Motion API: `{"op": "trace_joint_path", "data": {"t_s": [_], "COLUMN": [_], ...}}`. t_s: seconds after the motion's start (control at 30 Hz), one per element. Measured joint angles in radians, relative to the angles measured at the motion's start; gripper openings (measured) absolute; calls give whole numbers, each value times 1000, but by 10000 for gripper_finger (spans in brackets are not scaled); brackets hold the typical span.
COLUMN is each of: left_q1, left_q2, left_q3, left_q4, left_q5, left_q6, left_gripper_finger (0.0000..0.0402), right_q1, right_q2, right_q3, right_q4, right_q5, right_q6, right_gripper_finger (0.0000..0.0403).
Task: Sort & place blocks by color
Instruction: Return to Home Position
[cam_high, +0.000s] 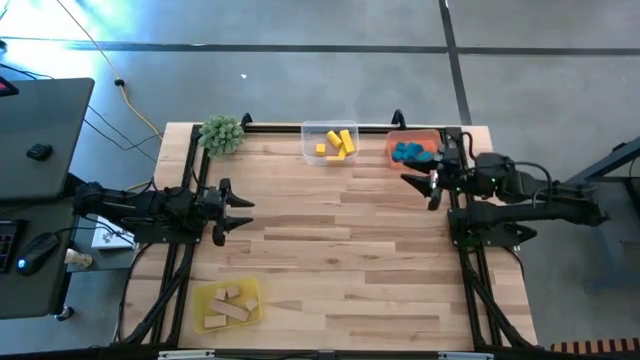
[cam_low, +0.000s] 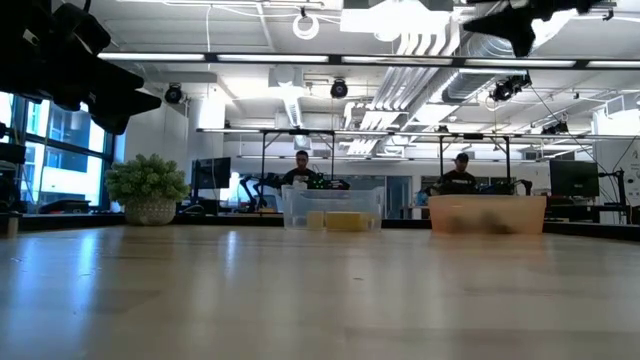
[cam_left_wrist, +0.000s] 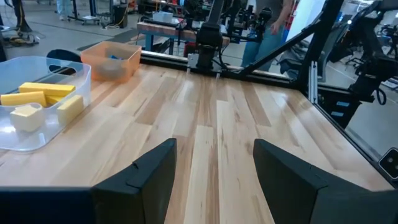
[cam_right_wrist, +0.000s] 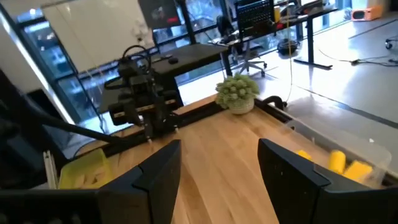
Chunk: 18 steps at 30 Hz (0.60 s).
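Now my left claw (cam_high: 243, 213) and right claw (cam_high: 422, 190) hang released, empty, since the blocks (cam_high: 345, 141) lie sorted in their trays (cam_high: 392, 141).

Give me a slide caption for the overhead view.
Sorted: yellow blocks in clear tray, blue blocks in orange tray, wood blocks in yellow tray; left gripper, right gripper open at table sides.

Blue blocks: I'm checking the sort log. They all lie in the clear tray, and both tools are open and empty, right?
Not quite. The blue blocks lie in the orange tray, not the clear tray, which holds yellow blocks; the high view shows it. The rest stands: the left tool and right tool are open and empty.
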Motion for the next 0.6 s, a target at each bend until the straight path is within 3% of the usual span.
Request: {"op": "trace_joint_path", "data": {"t_s": [0.27, 0.6], "left_q1": [0, 0], "left_q2": [0, 0], "left_q3": [0, 0], "left_q4": [0, 0], "left_q5": [0, 0], "left_q6": [0, 0], "left_gripper_finger": [202, 202], "right_q1": [0, 0], "right_q2": [-231, -375], "right_q3": [-230, -388], "right_q4": [47, 56], "right_q5": [-16, -92], "right_q6": [40, 69], "right_gripper_finger": [201, 201]}}
